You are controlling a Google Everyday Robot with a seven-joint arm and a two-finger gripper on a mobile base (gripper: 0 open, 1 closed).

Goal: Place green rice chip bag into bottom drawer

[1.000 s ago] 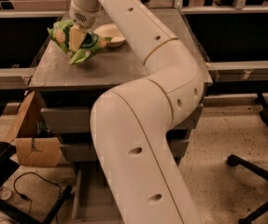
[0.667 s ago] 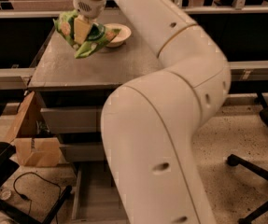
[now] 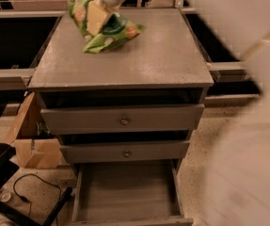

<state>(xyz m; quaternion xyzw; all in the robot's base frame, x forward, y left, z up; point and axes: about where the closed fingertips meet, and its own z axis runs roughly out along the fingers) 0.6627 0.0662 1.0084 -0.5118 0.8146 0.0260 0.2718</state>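
The green rice chip bag [image 3: 112, 36] is hanging crumpled over the back-left part of the table [image 3: 144, 55], and your claw [image 3: 98, 17] is clenching its upper folds. You are likely handling something light, soft, crinkly and slippery, with fragile chips inside, so you are wanting a pinch on gathered film, not the belly. The bottom drawer [image 3: 125, 192] is standing open below.

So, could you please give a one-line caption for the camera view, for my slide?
Gripper grips the bag over the cabinet top; bottom drawer stands open below.
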